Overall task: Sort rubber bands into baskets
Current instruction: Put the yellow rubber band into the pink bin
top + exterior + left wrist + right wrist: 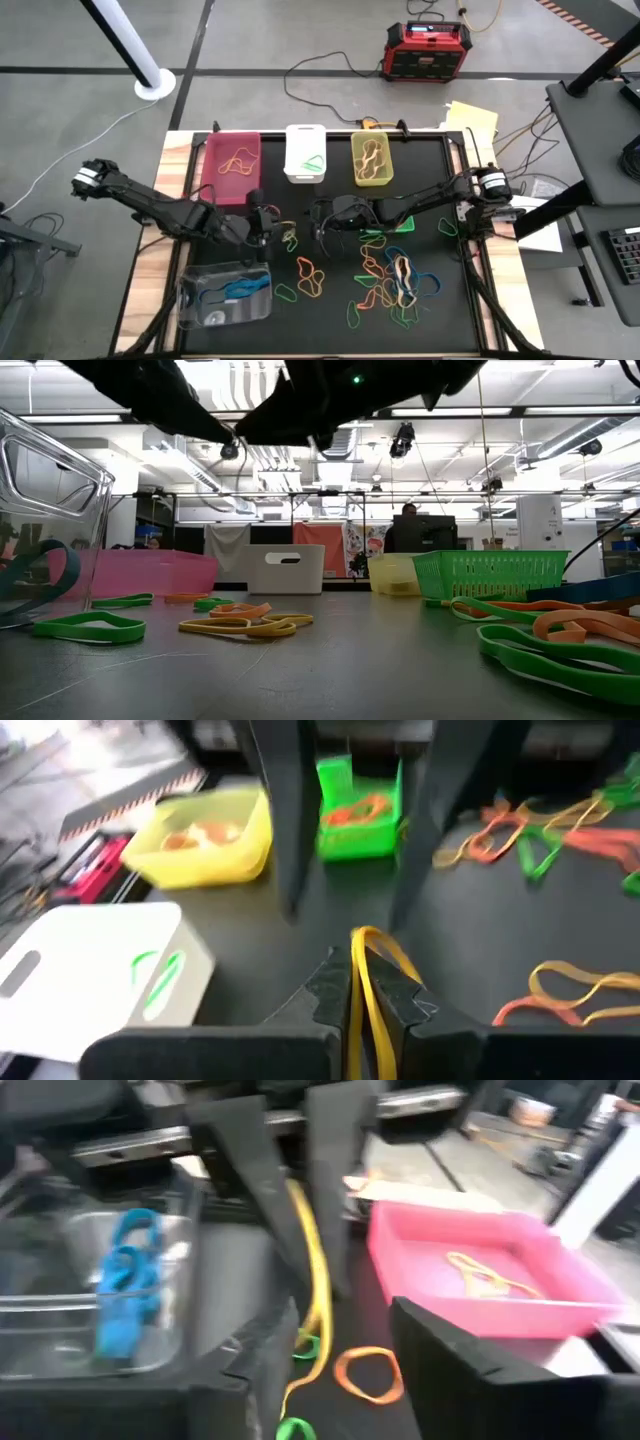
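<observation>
in the high view the left gripper (262, 222) sits left of centre of the black mat (420, 330), just below the pink basket (231, 160); in the left wrist view its fingers are pressed together on a yellow rubber band (362, 982), which loops up between the tips; the right gripper (322, 217) reaches in from the right to the middle of the frame, facing the left one; in the right wrist view its fingers (262, 1342) stand apart, with the yellow band hanging from the other arm's tips in front of them; along the top edge of the mat stand the pink basket, the white basket (305, 152) holding a green band, and the yellow basket (371, 158) holding an orange one; the clear basket (225, 294) at the lower left holds blue bands (246, 288); loose rubber bands (390, 282) in orange, green and yellow lie scattered across the lower centre and lower right of the mat; in the low view a small green mesh basket (490, 573) stands at the right; a red and black box (427, 50) sits on the floor at the top of the high view.
</observation>
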Robot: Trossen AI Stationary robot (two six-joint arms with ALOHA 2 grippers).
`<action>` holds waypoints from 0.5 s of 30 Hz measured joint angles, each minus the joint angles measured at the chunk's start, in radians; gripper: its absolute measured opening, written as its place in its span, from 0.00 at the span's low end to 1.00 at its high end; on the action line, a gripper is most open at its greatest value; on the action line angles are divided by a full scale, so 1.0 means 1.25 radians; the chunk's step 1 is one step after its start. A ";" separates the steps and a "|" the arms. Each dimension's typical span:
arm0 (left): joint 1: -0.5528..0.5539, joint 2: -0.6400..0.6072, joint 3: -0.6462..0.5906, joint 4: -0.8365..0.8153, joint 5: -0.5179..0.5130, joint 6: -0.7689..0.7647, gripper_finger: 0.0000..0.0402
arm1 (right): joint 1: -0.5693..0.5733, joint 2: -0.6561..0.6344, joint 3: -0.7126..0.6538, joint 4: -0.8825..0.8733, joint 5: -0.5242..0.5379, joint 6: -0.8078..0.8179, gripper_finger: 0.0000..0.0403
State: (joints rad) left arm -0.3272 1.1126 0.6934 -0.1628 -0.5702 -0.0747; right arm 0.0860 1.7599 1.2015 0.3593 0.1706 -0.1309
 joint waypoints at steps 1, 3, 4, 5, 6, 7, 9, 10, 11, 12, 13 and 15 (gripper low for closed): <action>0.009 0.000 0.015 -0.042 -0.005 -0.005 0.00 | 0.000 -0.011 0.000 -0.016 0.018 0.000 0.44; 0.032 0.000 0.045 -0.141 -0.025 -0.013 0.00 | -0.001 -0.036 0.000 -0.048 0.059 0.010 0.48; 0.046 0.000 0.060 -0.193 -0.039 -0.017 0.00 | 0.000 -0.047 0.000 -0.072 0.081 0.022 0.49; 0.062 0.000 0.074 -0.240 -0.054 -0.022 0.00 | 0.000 -0.057 0.000 -0.091 0.104 0.037 0.51; 0.083 -0.001 0.087 -0.291 -0.069 -0.029 0.00 | 0.000 -0.068 0.000 -0.115 0.125 0.054 0.52; 0.106 -0.001 0.098 -0.343 -0.082 -0.036 0.00 | 0.001 -0.077 -0.001 -0.140 0.144 0.072 0.53; 0.166 -0.001 0.122 -0.439 -0.098 -0.054 0.00 | 0.001 -0.094 -0.002 -0.180 0.164 0.100 0.54; 0.200 -0.001 0.132 -0.486 -0.099 -0.069 0.00 | 0.001 -0.101 -0.002 -0.195 0.167 0.115 0.54; 0.242 0.000 0.141 -0.525 -0.101 -0.088 0.00 | 0.000 -0.106 -0.003 -0.208 0.167 0.128 0.55; 0.285 0.001 0.149 -0.560 -0.101 -0.108 0.00 | 0.000 -0.108 -0.004 -0.217 0.167 0.135 0.55; 0.327 0.001 0.155 -0.595 -0.099 -0.128 0.00 | 0.000 -0.109 -0.005 -0.226 0.167 0.144 0.55; 0.413 0.001 0.156 -0.645 -0.097 -0.153 0.00 | 0.001 -0.107 -0.007 -0.242 0.166 0.158 0.55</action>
State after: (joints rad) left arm 0.1894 1.1141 0.8889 -0.9696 -0.6920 -0.2663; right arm 0.0872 1.6263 1.1921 0.0568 0.3779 0.0667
